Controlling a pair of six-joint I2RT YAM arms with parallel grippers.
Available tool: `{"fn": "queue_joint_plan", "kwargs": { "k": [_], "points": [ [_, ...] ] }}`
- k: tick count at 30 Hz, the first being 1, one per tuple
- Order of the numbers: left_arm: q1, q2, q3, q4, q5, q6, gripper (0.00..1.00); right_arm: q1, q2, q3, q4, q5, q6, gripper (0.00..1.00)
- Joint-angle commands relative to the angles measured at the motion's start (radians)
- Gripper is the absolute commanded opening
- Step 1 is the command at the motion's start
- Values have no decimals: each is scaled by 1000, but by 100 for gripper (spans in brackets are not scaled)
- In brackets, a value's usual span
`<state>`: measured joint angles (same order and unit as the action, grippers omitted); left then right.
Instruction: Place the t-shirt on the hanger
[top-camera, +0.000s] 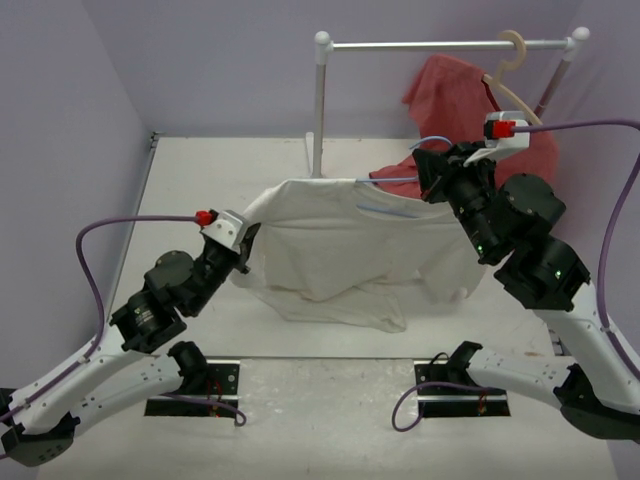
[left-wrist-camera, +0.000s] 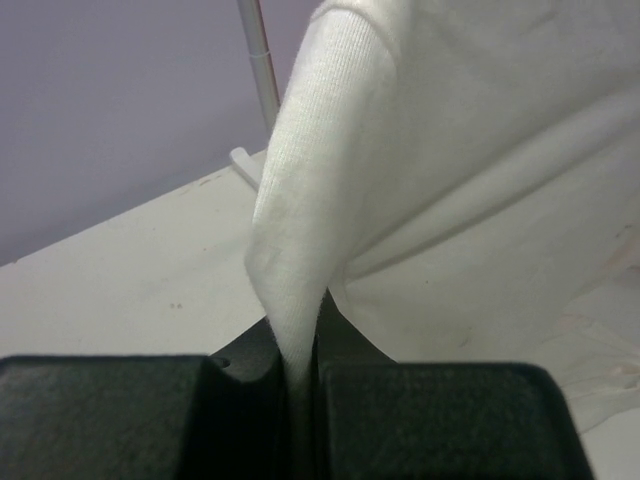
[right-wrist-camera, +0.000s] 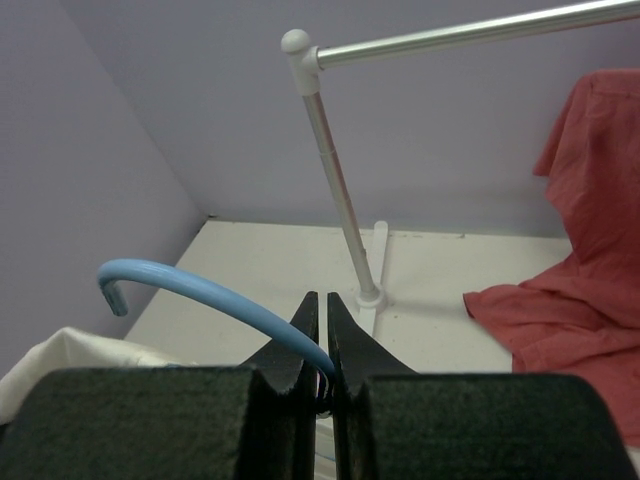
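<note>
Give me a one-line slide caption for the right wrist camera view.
Right gripper shut on the light-blue hanger near its hook, with the clothes rail and red t-shirt behind.

Top external high, back from the clothes rail (top-camera: 450, 44), facing it, wrist views low, close, all sharing its post (left-wrist-camera: 258, 60).

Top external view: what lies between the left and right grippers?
The t-shirt, stretched between them, hanger at its collar; the top external view shows it.
</note>
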<state>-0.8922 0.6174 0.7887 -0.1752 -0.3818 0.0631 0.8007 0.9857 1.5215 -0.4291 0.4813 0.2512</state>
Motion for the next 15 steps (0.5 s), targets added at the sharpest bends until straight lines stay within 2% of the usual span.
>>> {"fn": "queue_joint_plan", "kwargs": {
  "k": [1, 3, 9, 10, 12, 13, 15],
  "points": [
    [7, -10, 11, 22, -152, -7, 0, -11, 9, 43, -9, 83, -23, 0],
    [7, -15, 7, -6, -281, -45, 0, -17, 10, 49, -14, 113, -28, 0],
    [7, -3, 3, -38, -349, -54, 1, -28, 32, 93, -52, 77, 12, 0],
    [7, 3, 13, -46, -342, -53, 24, -29, 40, 98, -59, 66, 14, 0],
    [7, 8, 35, -52, -318, -52, 94, -28, 62, 124, -86, 69, 17, 0],
    [7, 10, 37, -49, -310, -52, 100, -29, 63, 136, -97, 69, 15, 0],
    [7, 8, 108, -60, -264, -33, 100, -28, 100, 194, -129, 66, 8, 0]
  ]
}}
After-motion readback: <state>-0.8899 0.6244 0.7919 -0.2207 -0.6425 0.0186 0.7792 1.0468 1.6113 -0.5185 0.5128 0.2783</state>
